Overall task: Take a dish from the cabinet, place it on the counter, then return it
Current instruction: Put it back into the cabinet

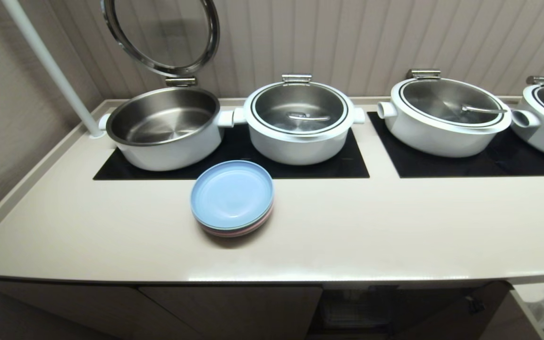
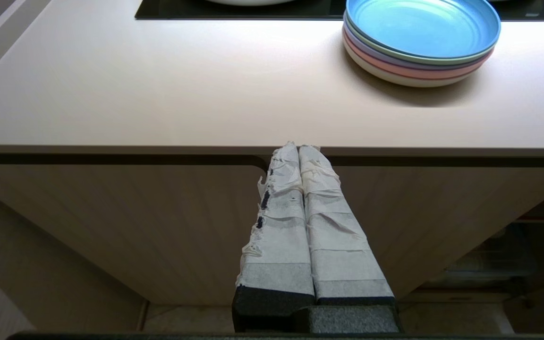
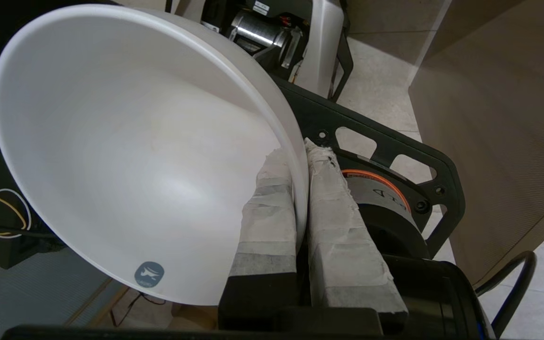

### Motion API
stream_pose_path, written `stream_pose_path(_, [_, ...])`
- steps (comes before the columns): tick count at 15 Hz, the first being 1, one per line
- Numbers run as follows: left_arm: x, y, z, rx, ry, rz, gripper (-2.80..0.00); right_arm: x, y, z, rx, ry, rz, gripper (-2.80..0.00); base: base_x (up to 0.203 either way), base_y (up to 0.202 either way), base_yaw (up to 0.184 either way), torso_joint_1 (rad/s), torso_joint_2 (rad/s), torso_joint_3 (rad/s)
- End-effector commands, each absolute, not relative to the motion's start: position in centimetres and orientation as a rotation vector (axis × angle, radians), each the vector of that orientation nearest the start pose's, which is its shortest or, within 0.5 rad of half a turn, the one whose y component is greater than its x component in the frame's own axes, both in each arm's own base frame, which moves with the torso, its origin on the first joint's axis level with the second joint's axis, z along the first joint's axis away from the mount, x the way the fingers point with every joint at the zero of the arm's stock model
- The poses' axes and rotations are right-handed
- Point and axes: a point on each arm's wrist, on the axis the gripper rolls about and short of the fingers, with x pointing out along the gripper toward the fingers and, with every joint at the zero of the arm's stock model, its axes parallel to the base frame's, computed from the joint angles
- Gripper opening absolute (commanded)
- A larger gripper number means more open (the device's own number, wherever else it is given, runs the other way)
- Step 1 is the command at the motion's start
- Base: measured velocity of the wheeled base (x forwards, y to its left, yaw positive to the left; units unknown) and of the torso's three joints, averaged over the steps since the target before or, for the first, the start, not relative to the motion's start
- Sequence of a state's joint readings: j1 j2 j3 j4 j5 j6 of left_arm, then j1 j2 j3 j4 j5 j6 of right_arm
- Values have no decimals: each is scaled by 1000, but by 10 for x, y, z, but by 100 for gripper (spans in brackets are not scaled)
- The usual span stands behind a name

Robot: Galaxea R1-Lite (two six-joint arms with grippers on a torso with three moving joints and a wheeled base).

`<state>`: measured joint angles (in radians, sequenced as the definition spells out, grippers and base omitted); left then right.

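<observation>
Your right gripper (image 3: 300, 156) is clamped on the rim of the dish (image 3: 125, 141), one finger inside and one outside, carrying it tilted low beside the robot's base, below the counter (image 1: 395, 226). You are mid-carry, I judge: next lift it over the front edge and set it down level, clear of the blue plates (image 1: 232, 194). Your left gripper (image 2: 299, 151), fingers pressed together, is parked before the cabinet (image 2: 168, 226).

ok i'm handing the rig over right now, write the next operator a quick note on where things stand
Right gripper: shut on the white bowl, rim pinched between its jaws, held below counter level, out of the head view.
Left gripper: shut, empty, parked in front of the counter edge.
Cabinet: open, lower right.
Done: bowl is out of the cabinet.
Left: set it on the counter, clear of the plate stack, then return it.
</observation>
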<state>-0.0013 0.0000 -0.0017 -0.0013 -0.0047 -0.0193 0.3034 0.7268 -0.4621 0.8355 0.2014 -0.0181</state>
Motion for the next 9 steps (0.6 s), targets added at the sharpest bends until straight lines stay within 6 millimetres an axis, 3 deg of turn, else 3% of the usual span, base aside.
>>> stream_pose_path(1, [-23, 0, 76, -20, -3, -6, -280, 9, 8, 136, -71, 1111, 463, -280, 0, 0, 0, 0, 0, 0])
stream_pose_path(9, [-23, 0, 76, -20, -3, -5, -280, 7, 7, 137, -70, 1140, 453, -280, 0, 0, 0, 0, 0, 0])
